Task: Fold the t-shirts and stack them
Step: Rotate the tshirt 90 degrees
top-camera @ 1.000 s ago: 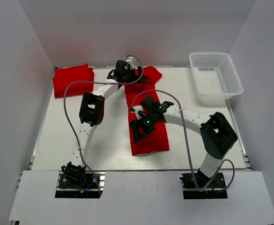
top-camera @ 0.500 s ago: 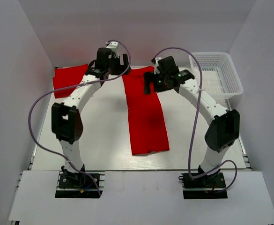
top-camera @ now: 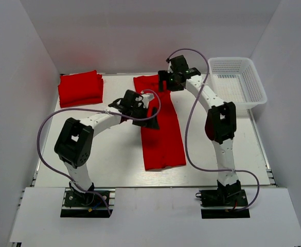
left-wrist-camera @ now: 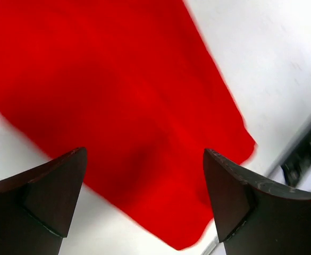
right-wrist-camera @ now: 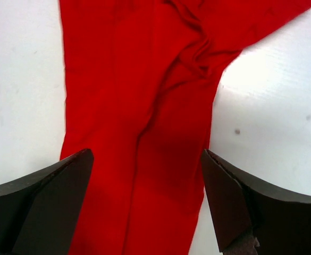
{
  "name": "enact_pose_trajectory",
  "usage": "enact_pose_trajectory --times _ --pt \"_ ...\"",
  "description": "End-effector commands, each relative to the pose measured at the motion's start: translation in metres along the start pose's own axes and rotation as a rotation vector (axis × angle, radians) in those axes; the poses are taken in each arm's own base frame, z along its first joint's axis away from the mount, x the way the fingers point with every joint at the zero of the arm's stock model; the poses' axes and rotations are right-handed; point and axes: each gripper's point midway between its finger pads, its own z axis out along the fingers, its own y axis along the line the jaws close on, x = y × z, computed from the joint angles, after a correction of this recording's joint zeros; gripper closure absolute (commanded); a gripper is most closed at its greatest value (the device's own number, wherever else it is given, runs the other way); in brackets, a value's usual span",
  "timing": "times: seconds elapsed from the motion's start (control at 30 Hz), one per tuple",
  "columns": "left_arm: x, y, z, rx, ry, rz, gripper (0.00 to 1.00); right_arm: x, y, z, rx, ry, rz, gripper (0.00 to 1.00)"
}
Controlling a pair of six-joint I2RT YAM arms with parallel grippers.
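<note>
A red t-shirt (top-camera: 160, 128) lies folded into a long strip down the middle of the table. It fills the left wrist view (left-wrist-camera: 118, 106) and the right wrist view (right-wrist-camera: 144, 133). My left gripper (top-camera: 149, 117) is open and empty above the strip's left edge, about midway along it. My right gripper (top-camera: 164, 82) is open and empty above the strip's far end. A folded stack of red t-shirts (top-camera: 80, 88) sits at the far left corner.
A white plastic basket (top-camera: 237, 85) stands at the far right of the table. White walls close in the table on the left, back and right. The table's front edge (top-camera: 155, 186) runs just beyond the arm bases.
My left arm has swung from the far end of the strip back toward its middle. My right gripper has moved from over the strip's middle to its far end. The t-shirt lies as before.
</note>
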Motion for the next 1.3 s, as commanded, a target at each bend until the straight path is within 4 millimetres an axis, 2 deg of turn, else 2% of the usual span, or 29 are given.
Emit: enact_pose_trajectory --times 0.0,0.07,0.1,0.17,0.2,0.23,0.3,0.37,0.5,0.53,0.57,0.6,0.7,0.73,0.8,0.9,1.03,1.1,1.13,1.27 --pt "-0.001 -0.051 -0.015 0.156 -0.039 0.067 0.00 -0.049 0.000 0.004 0.027 -0.164 -0.020 0.13" --pt "0.015 -0.066 -0.009 0.199 -0.001 0.086 0.00 -0.051 -0.003 0.015 0.025 -0.177 -0.021 0.15" --pt "0.020 -0.068 -0.005 0.203 0.015 0.097 0.00 -0.067 0.000 0.016 0.012 -0.244 -0.024 0.17" --pt "0.037 -0.076 0.001 0.222 0.063 0.115 0.00 -0.072 -0.002 0.031 0.008 -0.277 -0.050 0.17" --pt "0.044 -0.077 0.002 0.223 0.083 0.123 0.00 -0.083 -0.005 0.033 0.028 -0.327 -0.070 0.16" --pt "0.056 -0.081 0.003 0.255 0.110 0.144 0.00 -0.081 -0.005 0.042 0.028 -0.330 -0.086 0.16" --pt "0.070 -0.088 0.004 0.277 0.145 0.179 0.00 -0.098 -0.009 0.048 0.051 -0.404 -0.153 0.10" --pt "0.084 -0.096 0.006 0.301 0.178 0.225 0.00 -0.106 -0.014 0.055 0.076 -0.443 -0.196 0.10" --pt "0.111 -0.105 0.010 0.365 0.264 0.270 0.00 -0.111 -0.023 0.077 0.101 -0.482 -0.285 0.10" --pt "0.118 -0.111 0.009 0.383 0.283 0.291 0.00 -0.109 -0.014 0.081 0.093 -0.479 -0.337 0.10" --pt "0.120 -0.115 0.009 0.397 0.290 0.296 0.00 -0.113 -0.018 0.081 0.093 -0.493 -0.347 0.10" --pt "0.125 -0.118 0.009 0.404 0.303 0.311 0.00 -0.109 -0.017 0.090 0.075 -0.492 -0.390 0.10" --pt "0.140 -0.120 0.005 0.405 0.343 0.306 0.00 -0.115 -0.013 0.096 0.063 -0.522 -0.453 0.10" --pt "0.146 -0.118 0.004 0.410 0.357 0.298 0.00 -0.110 -0.016 0.103 0.066 -0.511 -0.459 0.10" --pt "0.154 -0.116 0.004 0.412 0.385 0.281 0.00 -0.118 -0.015 0.104 0.078 -0.549 -0.494 0.10" --pt "0.158 -0.113 0.005 0.408 0.401 0.271 0.00 -0.112 -0.017 0.114 0.088 -0.540 -0.529 0.10" --pt "0.160 -0.109 0.004 0.400 0.406 0.259 0.00 -0.103 -0.030 0.124 0.138 -0.519 -0.564 0.10" --pt "0.162 -0.107 0.006 0.398 0.414 0.254 0.00 -0.106 -0.038 0.126 0.155 -0.534 -0.565 0.10" --pt "0.163 -0.103 0.006 0.391 0.416 0.243 0.00 -0.104 -0.034 0.128 0.136 -0.531 -0.579 0.10" --pt "0.167 -0.100 0.009 0.384 0.433 0.225 0.00 -0.097 -0.037 0.134 0.125 -0.506 -0.598 0.11"
